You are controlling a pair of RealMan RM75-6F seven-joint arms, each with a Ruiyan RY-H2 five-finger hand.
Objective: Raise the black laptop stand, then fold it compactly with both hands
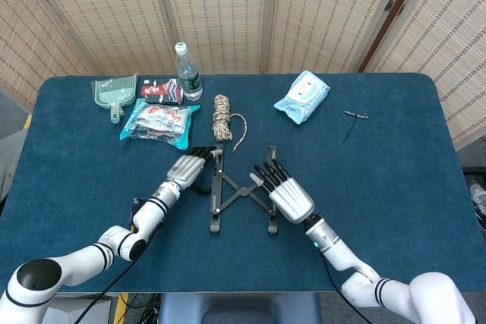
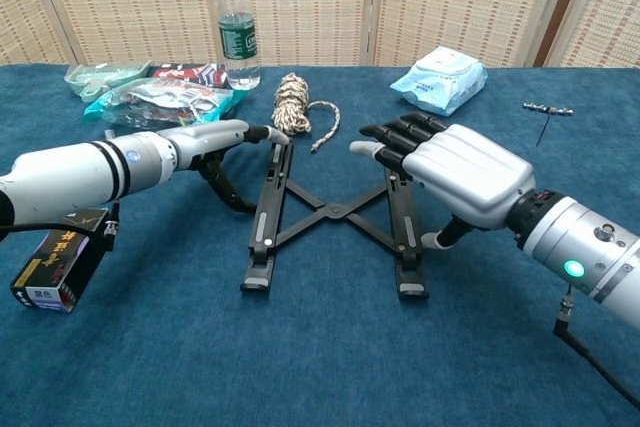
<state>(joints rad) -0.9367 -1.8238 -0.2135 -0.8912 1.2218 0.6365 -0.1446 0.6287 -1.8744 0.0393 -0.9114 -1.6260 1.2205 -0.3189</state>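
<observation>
Legible text: 黑色, on the black box's label

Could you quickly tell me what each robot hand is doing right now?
Left robot hand: open, fingertips at the laptop stand.
Right robot hand: open, over the stand.
</observation>
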